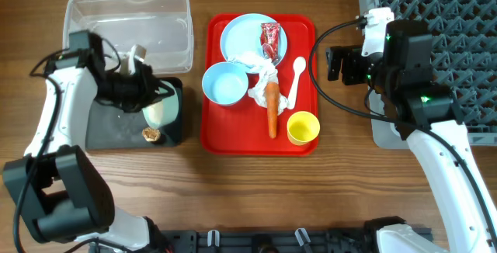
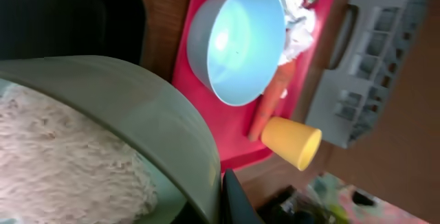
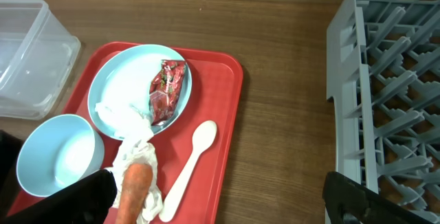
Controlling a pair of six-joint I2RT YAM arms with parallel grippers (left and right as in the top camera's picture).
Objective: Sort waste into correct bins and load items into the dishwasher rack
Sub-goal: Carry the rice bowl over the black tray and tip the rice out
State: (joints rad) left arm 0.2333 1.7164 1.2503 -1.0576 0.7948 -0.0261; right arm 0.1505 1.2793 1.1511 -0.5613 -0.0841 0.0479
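Progress: early, I'd judge. Small brown lump [image 1: 151,134] lies in black tray [image 1: 105,133], just beside L pincer [image 1: 147,98], so one bit of waste looks sorted. L pincer is clamped on rim of mint bowl [image 1: 163,112], held tilted over that tray. Rice grains [image 2: 62,155] sit inside the bowl, close by the pincer's finger, so tipping out food scraps seems the step in hand. Clear tub [image 1: 128,20], beyond L pincer: nothing seen in it.

Left to do, i.e. most of it: red wrapper [image 1: 269,39], tissue [image 1: 260,74], carrot [image 1: 272,105], plate [image 1: 241,39], blue bowl [image 1: 225,82], spoon [image 1: 297,78], yellow cup [image 1: 303,127], all on red tray [image 1: 213,140] btw. the two pincers. R pincer [image 1: 332,64] stands wide, holds nothing, hovers btw. red tray and grey rack [image 1: 435,20]. No dishes in rack parts in view.

Materials: wrapper crinkly, glossy; tissue soft, crumpled; carrot long, tapered, matt. Bowls + plate smooth, round, plastic-looking. Rack = rigid lattice w/ upright pegs. Tub thin, see-through, rounded corners. Rice mass fine-grained, clumped.
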